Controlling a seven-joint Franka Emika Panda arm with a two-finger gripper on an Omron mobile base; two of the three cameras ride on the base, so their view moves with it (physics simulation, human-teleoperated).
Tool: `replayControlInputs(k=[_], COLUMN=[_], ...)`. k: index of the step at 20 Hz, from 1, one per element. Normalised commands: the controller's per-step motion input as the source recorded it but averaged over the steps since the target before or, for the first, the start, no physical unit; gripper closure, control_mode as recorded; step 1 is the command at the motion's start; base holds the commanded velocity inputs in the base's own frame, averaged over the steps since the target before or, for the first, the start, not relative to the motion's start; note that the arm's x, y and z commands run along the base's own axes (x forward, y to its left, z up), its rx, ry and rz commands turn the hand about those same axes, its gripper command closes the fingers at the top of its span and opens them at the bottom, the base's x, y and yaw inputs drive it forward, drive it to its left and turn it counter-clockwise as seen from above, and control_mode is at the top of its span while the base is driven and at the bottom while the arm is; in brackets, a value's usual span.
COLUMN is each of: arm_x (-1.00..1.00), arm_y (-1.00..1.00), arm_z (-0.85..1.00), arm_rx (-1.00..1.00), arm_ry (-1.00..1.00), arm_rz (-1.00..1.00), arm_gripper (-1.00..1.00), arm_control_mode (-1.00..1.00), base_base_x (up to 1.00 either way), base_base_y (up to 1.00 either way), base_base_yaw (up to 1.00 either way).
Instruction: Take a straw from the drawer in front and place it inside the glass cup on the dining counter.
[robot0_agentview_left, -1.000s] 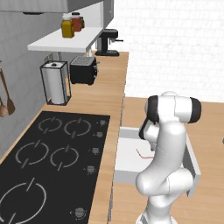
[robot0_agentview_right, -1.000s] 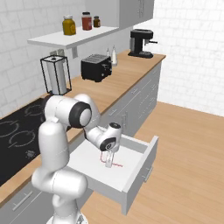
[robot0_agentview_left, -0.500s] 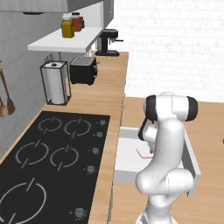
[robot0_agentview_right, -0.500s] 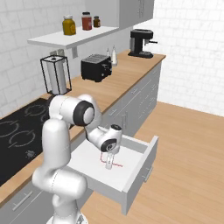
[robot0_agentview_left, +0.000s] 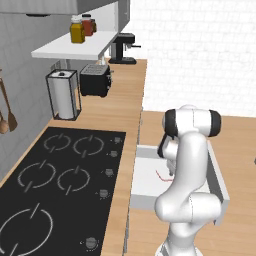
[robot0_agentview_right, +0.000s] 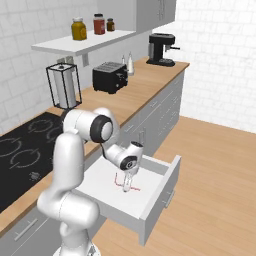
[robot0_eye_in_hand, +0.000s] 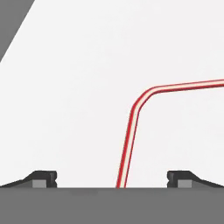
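The drawer (robot0_agentview_right: 161, 196) stands pulled out below the worktop, its white floor (robot0_eye_in_hand: 87, 87) bare apart from the straw. The straw (robot0_eye_in_hand: 131, 127) is thin, red and white striped, with a bend, and lies flat on that floor; it also shows as a small red line (robot0_agentview_right: 118, 180) (robot0_agentview_left: 161, 175). My gripper (robot0_eye_in_hand: 112, 179) points straight down into the drawer (robot0_agentview_left: 146, 176) just above the floor, open, with one leg of the straw running between its fingertips (robot0_eye_in_hand: 43, 178). From the right base view the gripper (robot0_agentview_right: 127, 188) hangs right over the straw. The glass cup and the dining counter are out of view.
A black hob (robot0_agentview_left: 55, 190) fills the wood worktop to the left of the drawer. Further back stand a paper-towel holder (robot0_agentview_left: 62, 95), a black toaster (robot0_agentview_left: 95, 80) and a coffee machine (robot0_agentview_left: 122, 48). A shelf (robot0_agentview_right: 82, 42) carries jars. Wood floor (robot0_agentview_right: 215, 170) lies right of the drawer.
The hand has sunk slightly lower into the drawer, closer to the straw. Its jaws have stayed open, and the straw has not moved.
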Motion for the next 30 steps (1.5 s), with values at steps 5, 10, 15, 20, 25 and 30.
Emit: replayControlInputs(k=[5, 10, 15, 20, 25, 30], arm_x=[0.13, 0.03, -0.02, -0.22, -0.28, -0.47], arm_y=[0.0, 0.0, 0.05, 0.1, 0.08, 0.09], arm_z=[-0.15, -0.22, -0.3, -0.34, -0.27, -0.12], arm_rx=[0.01, 0.0, 0.0, -0.02, -0.01, 0.0], arm_ry=[0.04, 0.01, 0.0, 0.0, 0.0, 0.0], arm_rz=[0.01, 0.0, 0.0, 0.0, 0.0, 0.0], arm_gripper=[-1.0, -1.0, -1.0, -1.0, -1.0, -1.0], arm_control_mode=[-1.0, -1.0, -1.0, -1.0, -1.0, -1.0], base_base_x=[0.0, 0.0, 0.0, 0.0, 0.0, 0.0], base_base_y=[0.0, 0.0, 0.0, 0.0, 0.0, 0.0], base_base_yaw=[0.0, 0.0, 0.0, 0.0, 0.0, 0.0])
